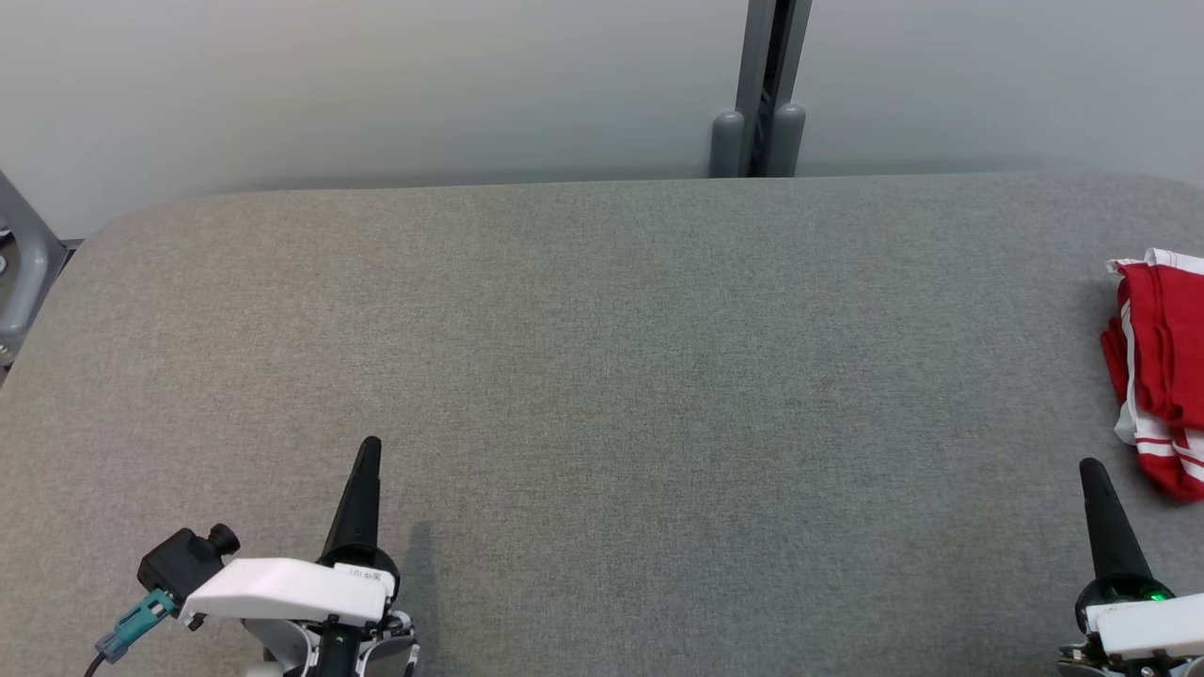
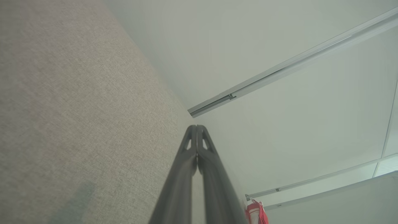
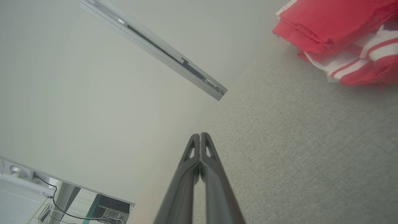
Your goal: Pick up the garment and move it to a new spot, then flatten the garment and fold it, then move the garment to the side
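The garment (image 1: pixel 1159 367) is red with white stripes and lies folded in a bundle at the far right edge of the grey table (image 1: pixel 602 376). It also appears in the right wrist view as a folded garment (image 3: pixel 342 37) at the upper right, and as a small red garment (image 2: pixel 256 213) low in the left wrist view. My right gripper (image 1: pixel 1091 467) is shut and empty, just left of and below the garment, apart from it. My left gripper (image 1: pixel 370 445) is shut and empty at the lower left, far from the garment. Their tips, right gripper (image 3: pixel 200 135) and left gripper (image 2: pixel 196 127), are pressed together.
A pale wall runs behind the table, with a grey post (image 1: pixel 767 89) standing at its far edge right of centre. A grey frame part (image 1: pixel 23 263) sits off the table's left corner. A wide stretch of bare table lies between the two grippers.
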### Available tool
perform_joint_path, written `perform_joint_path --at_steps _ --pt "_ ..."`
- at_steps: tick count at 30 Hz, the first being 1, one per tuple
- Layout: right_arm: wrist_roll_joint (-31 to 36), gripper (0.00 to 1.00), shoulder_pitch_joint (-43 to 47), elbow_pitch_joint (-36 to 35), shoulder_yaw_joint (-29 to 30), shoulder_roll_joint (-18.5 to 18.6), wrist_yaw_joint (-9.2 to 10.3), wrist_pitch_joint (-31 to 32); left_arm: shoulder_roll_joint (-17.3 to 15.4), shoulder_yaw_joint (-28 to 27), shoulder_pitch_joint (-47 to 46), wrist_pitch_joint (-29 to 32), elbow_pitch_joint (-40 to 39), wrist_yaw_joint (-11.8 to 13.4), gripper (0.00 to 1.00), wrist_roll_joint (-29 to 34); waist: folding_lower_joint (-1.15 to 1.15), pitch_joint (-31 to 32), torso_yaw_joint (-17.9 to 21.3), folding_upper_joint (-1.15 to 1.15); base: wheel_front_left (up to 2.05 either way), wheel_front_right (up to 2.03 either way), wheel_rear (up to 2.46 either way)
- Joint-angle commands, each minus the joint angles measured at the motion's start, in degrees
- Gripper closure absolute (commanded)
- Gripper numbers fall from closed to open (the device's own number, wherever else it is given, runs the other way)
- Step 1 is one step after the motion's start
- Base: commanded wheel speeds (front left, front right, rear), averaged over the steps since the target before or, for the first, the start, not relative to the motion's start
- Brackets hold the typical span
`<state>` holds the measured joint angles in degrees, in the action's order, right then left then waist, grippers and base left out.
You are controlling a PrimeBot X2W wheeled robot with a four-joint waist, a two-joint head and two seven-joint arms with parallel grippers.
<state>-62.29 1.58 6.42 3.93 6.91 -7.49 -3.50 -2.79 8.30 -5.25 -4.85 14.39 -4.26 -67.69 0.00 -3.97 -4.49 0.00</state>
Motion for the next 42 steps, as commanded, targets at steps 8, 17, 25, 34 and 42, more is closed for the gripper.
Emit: perform_joint_path --at_steps 8,17,25,34,42 --pt "-6.5 1.0 1.4 -2.0 1.9 0.2 -0.01 1.3 -0.4 0.0 -2.0 1.3 -0.2 -0.9 1.0 -4.7 0.0 0.5 0.5 0.0 0.0 0.0 0.0" --pt "-12.2 1.0 3.1 -3.2 3.3 0.2 -0.01 2.4 -0.5 0.0 -2.3 2.4 0.1 -1.4 1.0 -8.8 0.0 1.0 1.1 0.0 0.0 0.0 0.0" --pt "-17.4 1.0 4.5 -4.3 4.6 0.2 -0.01 3.4 -0.5 0.0 -2.8 3.4 0.4 -1.7 1.0 -12.7 0.0 1.5 1.7 0.0 0.0 0.0 0.0" --pt "-22.4 1.0 5.9 -5.3 5.8 0.3 -0.01 4.2 -0.6 0.0 -3.1 4.4 0.6 -2.2 1.0 -16.2 0.0 2.0 2.3 0.0 0.0 0.0 0.0" --pt "-26.0 1.0 6.8 -6.0 6.6 0.3 -0.01 4.9 -0.6 0.1 -3.2 5.2 0.8 -2.4 1.0 -18.7 0.0 2.4 2.8 0.0 0.0 0.0 0.0"
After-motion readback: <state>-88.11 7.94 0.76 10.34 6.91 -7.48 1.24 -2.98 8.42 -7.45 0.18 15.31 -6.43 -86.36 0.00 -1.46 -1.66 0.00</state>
